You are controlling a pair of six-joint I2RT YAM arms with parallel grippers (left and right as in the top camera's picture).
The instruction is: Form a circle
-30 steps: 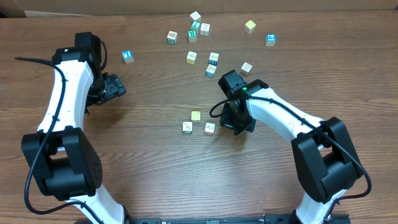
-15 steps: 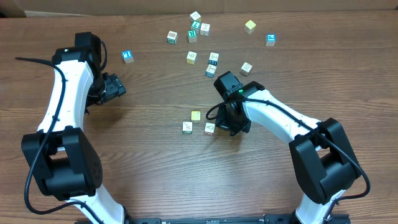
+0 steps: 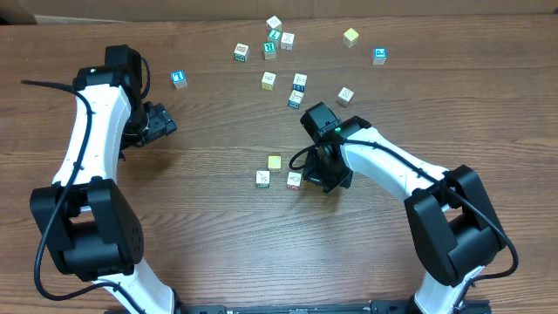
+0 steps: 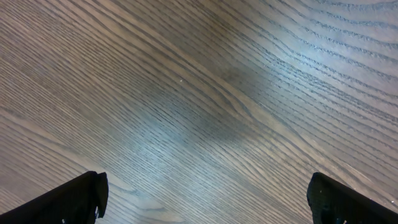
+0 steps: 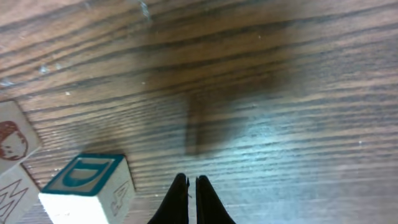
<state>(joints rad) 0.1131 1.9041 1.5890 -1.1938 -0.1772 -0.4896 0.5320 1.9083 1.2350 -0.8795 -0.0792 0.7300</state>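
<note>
The circle (image 3: 275, 174) shows in the overhead view as a small cluster mid-table: a pale yellow cube (image 3: 275, 162) at the back, a whitish cube (image 3: 262, 179) front left and a whitish cube (image 3: 294, 180) front right. My right gripper (image 3: 325, 180) is low over the table just right of that last cube, shut with nothing in it. In the right wrist view its shut tips (image 5: 192, 180) sit just right of a teal-topped white cube (image 5: 87, 186), and two whitish cubes (image 5: 12, 142) are cut off at the left edge. My left gripper (image 3: 162, 122) (image 4: 205, 190) is open over bare wood, far left.
Loose cubes lie scattered at the back: a blue-faced one (image 3: 179, 78) near the left arm, another (image 3: 379, 56) back right, a green-faced one (image 3: 269, 45), a yellow-green one (image 3: 350, 36), and several whitish ones around (image 3: 299, 81) the middle, farther back than the right gripper.
The right gripper slid a little left toward the cluster, then held still. The cubes and the left arm have not moved.
</note>
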